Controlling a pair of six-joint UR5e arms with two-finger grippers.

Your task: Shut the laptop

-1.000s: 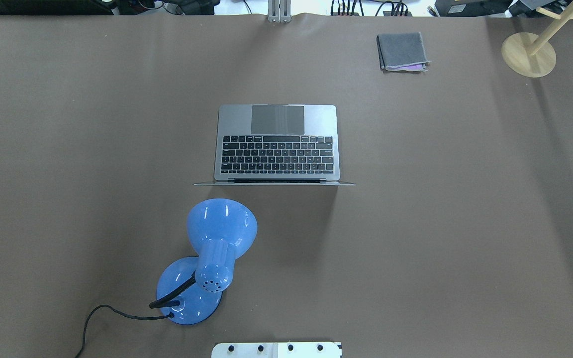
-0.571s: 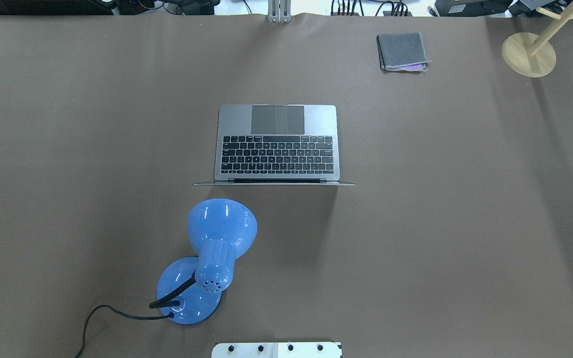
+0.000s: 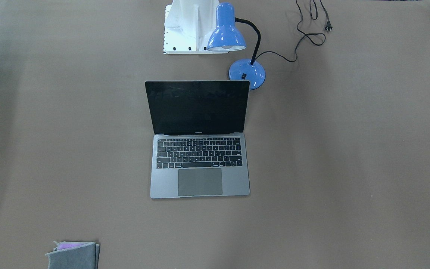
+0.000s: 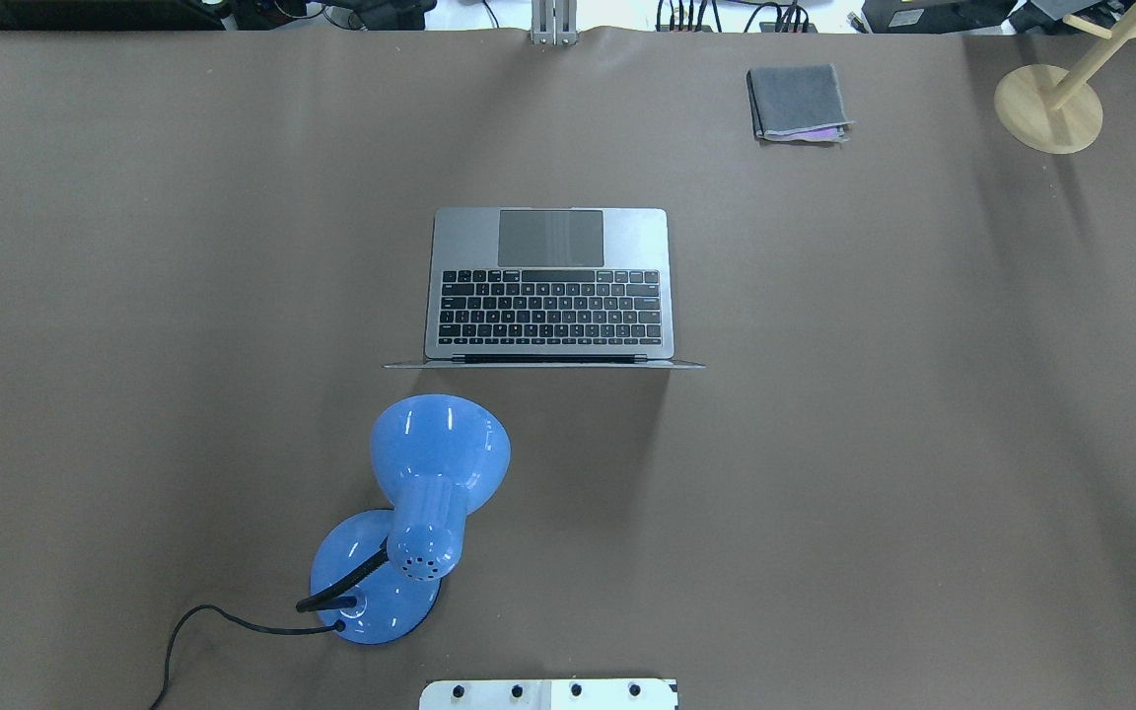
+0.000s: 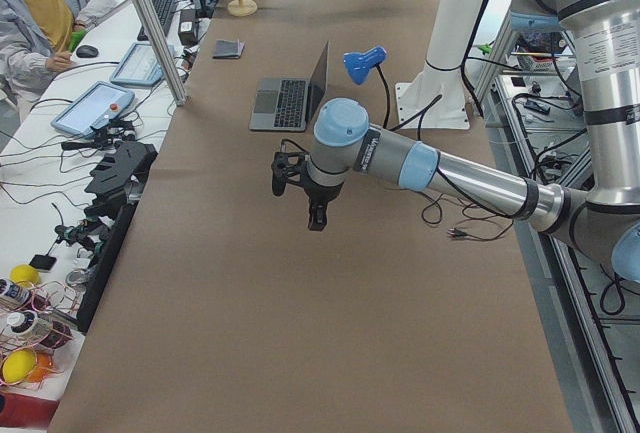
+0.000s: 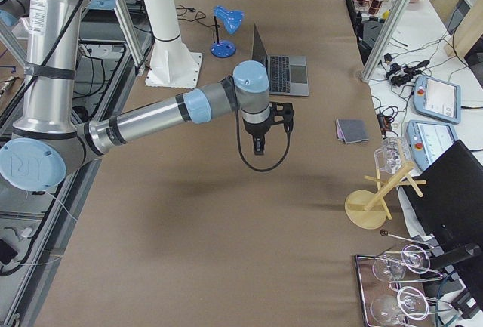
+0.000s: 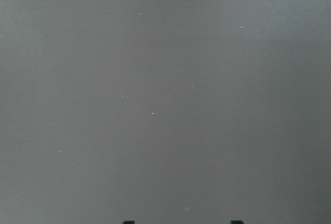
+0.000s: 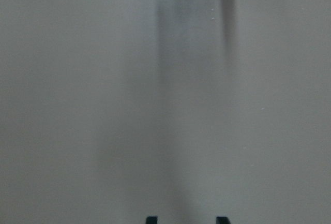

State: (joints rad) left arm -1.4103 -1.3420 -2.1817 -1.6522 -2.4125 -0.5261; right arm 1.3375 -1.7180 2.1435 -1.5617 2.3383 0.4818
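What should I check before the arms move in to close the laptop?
1. Slim grey metal laptop open, lid about upright: ok.
2. Black keyboard fully in sight, nothing lying on it: ok.
3. Blue desk lamp apart from the lid, on the robot's side of it: ok.
4. Left tool and right tool over bare table, away from the laptop: ok.
5. Tips of both tools apart in the wrist views: ok.
6. Small grey folded cloth well away from the laptop: ok.
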